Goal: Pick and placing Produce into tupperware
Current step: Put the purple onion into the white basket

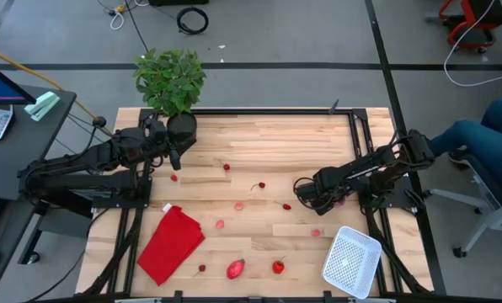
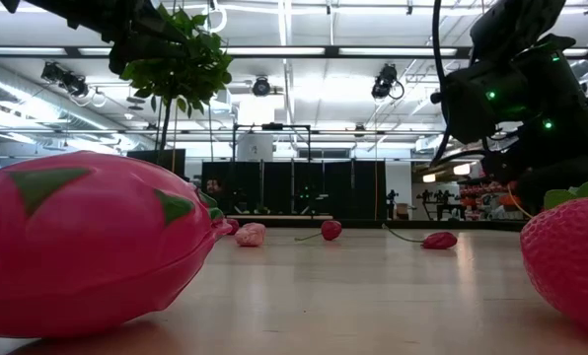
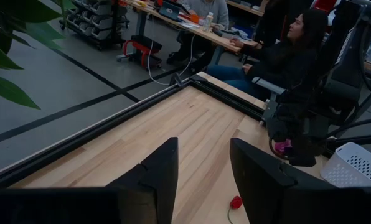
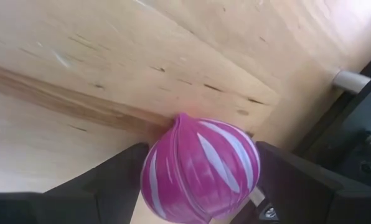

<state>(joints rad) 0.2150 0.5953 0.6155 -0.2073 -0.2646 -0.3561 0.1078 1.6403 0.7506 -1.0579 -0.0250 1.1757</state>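
Small fruits (image 1: 256, 186) lie scattered beside tupperware (image 1: 351, 261).

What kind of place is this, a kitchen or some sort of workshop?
Most likely a robotics lab or open workshop, not a kitchen. The wooden table sits in a black frame with two robot arms, desks with seated people stand beyond it, and ceiling strip lights run overhead.

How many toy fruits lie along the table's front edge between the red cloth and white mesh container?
3: small dark-red cherry beside the cloth, pink dragon fruit, then red strawberry nearest the container.

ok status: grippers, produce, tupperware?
Right gripper closing on purple ball. Left gripper open, idle by plant. Tupperware empty. Path unobstructed.
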